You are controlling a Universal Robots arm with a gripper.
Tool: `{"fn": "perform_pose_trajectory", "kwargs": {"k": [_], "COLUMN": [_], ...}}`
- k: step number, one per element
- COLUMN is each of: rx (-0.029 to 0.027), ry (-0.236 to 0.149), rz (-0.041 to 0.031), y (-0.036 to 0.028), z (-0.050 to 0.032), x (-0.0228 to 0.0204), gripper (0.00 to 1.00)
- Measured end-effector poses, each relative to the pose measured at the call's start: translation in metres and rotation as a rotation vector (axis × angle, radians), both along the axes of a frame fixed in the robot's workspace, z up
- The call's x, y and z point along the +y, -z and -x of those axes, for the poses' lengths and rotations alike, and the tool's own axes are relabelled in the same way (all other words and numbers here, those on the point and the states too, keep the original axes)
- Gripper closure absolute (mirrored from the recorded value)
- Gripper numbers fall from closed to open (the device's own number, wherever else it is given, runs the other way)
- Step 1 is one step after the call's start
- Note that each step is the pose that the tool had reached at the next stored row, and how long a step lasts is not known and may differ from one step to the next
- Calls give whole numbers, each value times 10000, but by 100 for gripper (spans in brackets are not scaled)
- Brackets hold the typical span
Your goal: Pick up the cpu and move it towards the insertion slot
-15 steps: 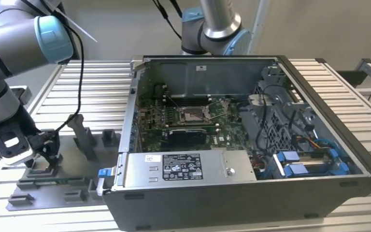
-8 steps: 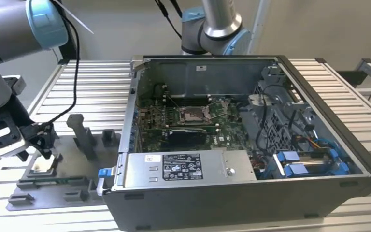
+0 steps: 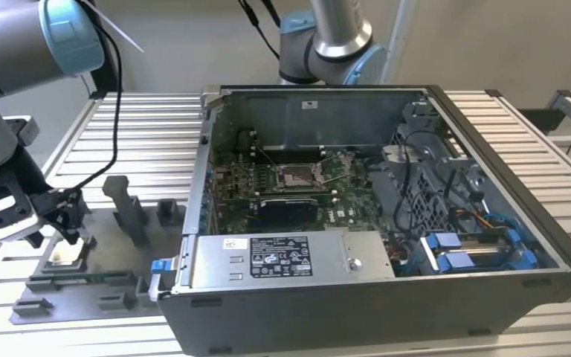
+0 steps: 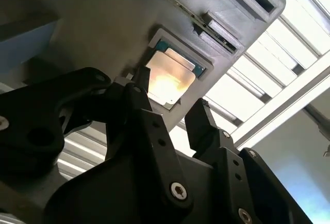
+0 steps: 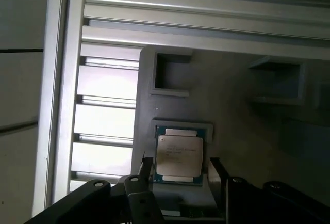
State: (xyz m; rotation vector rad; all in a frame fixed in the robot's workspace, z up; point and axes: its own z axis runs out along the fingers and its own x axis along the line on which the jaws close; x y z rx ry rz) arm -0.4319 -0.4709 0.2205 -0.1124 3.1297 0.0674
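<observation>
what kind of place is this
Probably a robotics lab bench for PC assembly: an open computer case on a slatted metal table, and a robot claw straddling a cpu in a grey tray.

I see the cpu (image 5: 179, 154) silvery with a teal rim, the tray (image 5: 232, 105) plain grey, the gripper (image 5: 179, 168) black, the table (image 5: 206, 7) ribbed silver-white.
</observation>
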Motion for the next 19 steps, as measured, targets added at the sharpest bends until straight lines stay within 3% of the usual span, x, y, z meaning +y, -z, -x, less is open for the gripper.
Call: {"fn": "perform_pose_trajectory", "kwargs": {"k": [3, 4, 7, 19], "rx": [-1, -1, -4, 0], "ry": [-1, -1, -1, -1], "rz": [-16, -19, -25, -23], "y": [0, 0, 11, 227], "z": [-1, -1, -1, -1], "x": [0, 0, -1, -1], "gripper": [100, 0, 0, 0]}}
